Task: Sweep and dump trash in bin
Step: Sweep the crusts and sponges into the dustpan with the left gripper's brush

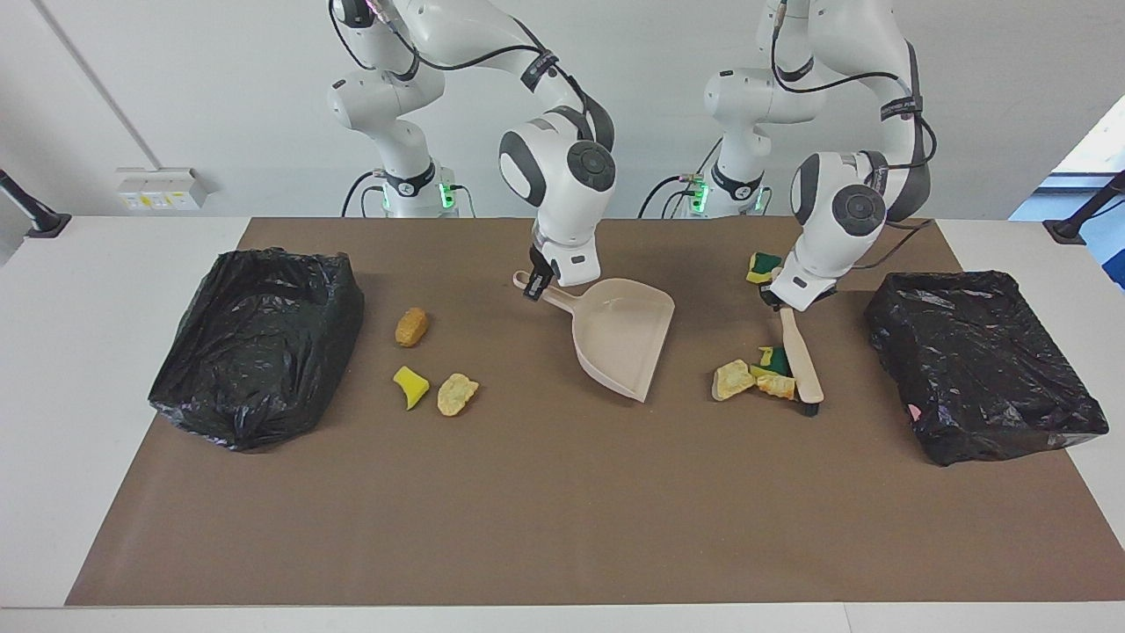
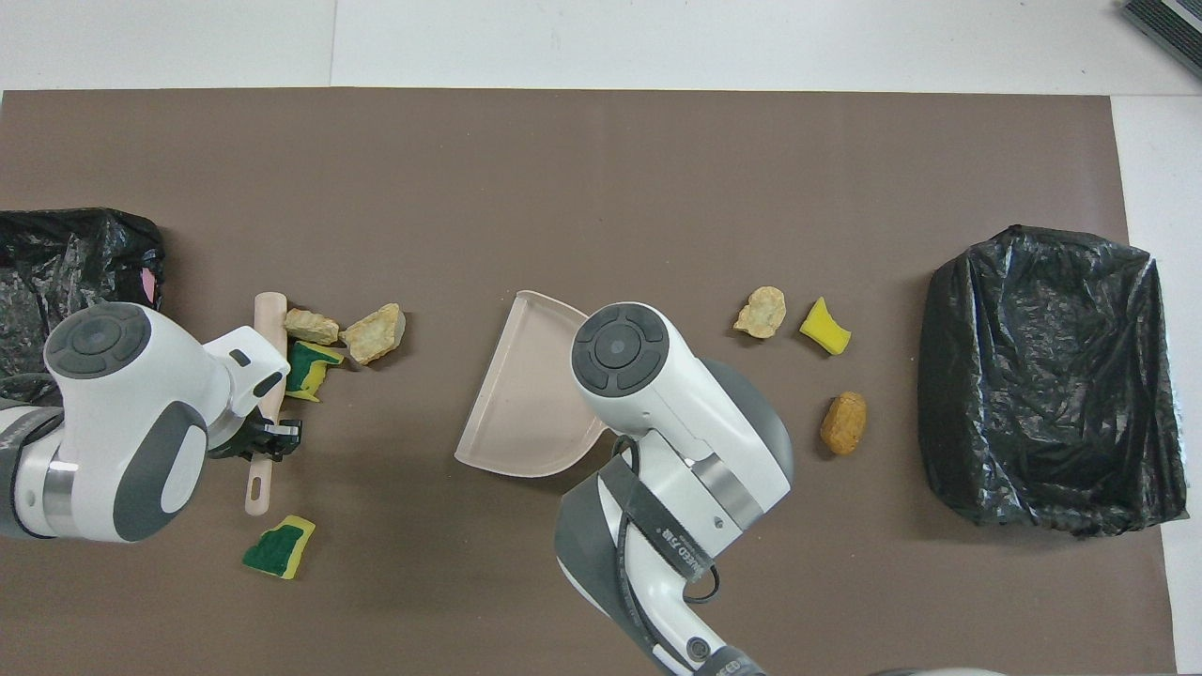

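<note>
- Brown mat covers the tabletop, a black-lined bin near each end for dumping.
- Left gripper is clamped on the beige brush, herding torn sponge scraps together.
- Right gripper is clamped on the beige plastic dustpan, mouth toward the pile, likely to catch it.

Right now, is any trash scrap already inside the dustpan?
No, the beige dustpan held by the right gripper is bare inside; the scraps lie on the mat beside the brush.
</note>
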Motion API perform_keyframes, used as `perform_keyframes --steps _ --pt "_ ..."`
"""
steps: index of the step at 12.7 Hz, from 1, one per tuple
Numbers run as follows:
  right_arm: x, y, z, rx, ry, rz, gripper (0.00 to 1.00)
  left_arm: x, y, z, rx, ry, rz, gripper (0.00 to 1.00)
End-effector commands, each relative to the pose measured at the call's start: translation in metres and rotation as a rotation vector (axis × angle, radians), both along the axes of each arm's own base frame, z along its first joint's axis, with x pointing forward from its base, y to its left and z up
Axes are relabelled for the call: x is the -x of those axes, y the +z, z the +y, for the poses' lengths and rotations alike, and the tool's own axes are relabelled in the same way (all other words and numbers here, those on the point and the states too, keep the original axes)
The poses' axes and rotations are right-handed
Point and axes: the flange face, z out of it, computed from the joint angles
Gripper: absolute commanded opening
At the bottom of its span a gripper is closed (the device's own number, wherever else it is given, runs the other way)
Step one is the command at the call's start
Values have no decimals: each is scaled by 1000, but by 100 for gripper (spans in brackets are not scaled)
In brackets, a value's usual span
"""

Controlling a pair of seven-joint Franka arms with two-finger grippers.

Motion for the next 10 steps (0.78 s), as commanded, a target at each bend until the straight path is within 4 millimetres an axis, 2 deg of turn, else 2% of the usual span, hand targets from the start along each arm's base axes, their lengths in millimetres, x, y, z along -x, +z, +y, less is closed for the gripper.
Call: perform_keyframes --steps 1,2,6,8,10 --pt "1 -8 0 12 -48 -43 0 -1 -5 -23 41 -132 15 0" --pt "2 -14 1 5 -48 -48 0 -1 -4 -24 42 -138 15 0" --pt "15 -35 15 3 -80 -69 0 4 -3 -48 61 -255 17 0" --pt "17 -38 14 6 -82 -64 0 7 -3 -58 65 -297 25 0" --pt "16 -38 14 6 -82 -64 0 15 -3 -79 69 -363 36 0"
